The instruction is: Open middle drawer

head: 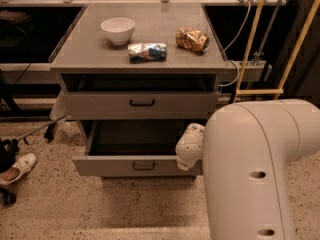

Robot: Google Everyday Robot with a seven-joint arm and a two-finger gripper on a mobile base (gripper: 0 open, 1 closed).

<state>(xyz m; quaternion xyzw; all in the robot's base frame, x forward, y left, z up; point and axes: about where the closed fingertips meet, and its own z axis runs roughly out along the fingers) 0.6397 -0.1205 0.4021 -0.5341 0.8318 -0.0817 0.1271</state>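
Observation:
The middle drawer [115, 166] is a wide grey drawer with a small black loop handle [143, 165]. It stands pulled out from the cabinet, and its dark inside shows. The upper drawer [100, 105] above it is partly open, with its own black handle. The lowest drawer is hidden under the pulled-out one. My gripper [189, 147] shows only as a white rounded end at the right front corner of the middle drawer. My big white arm link [255, 169] fills the lower right and hides the rest.
On the cabinet top [90, 51] stand a white bowl [118, 30], a blue-and-silver packet [146, 52] and a brown crumpled bag [192, 39]. A shoe [16, 168] lies on the speckled floor at the left. Yellow poles [250, 39] and cables stand at the right.

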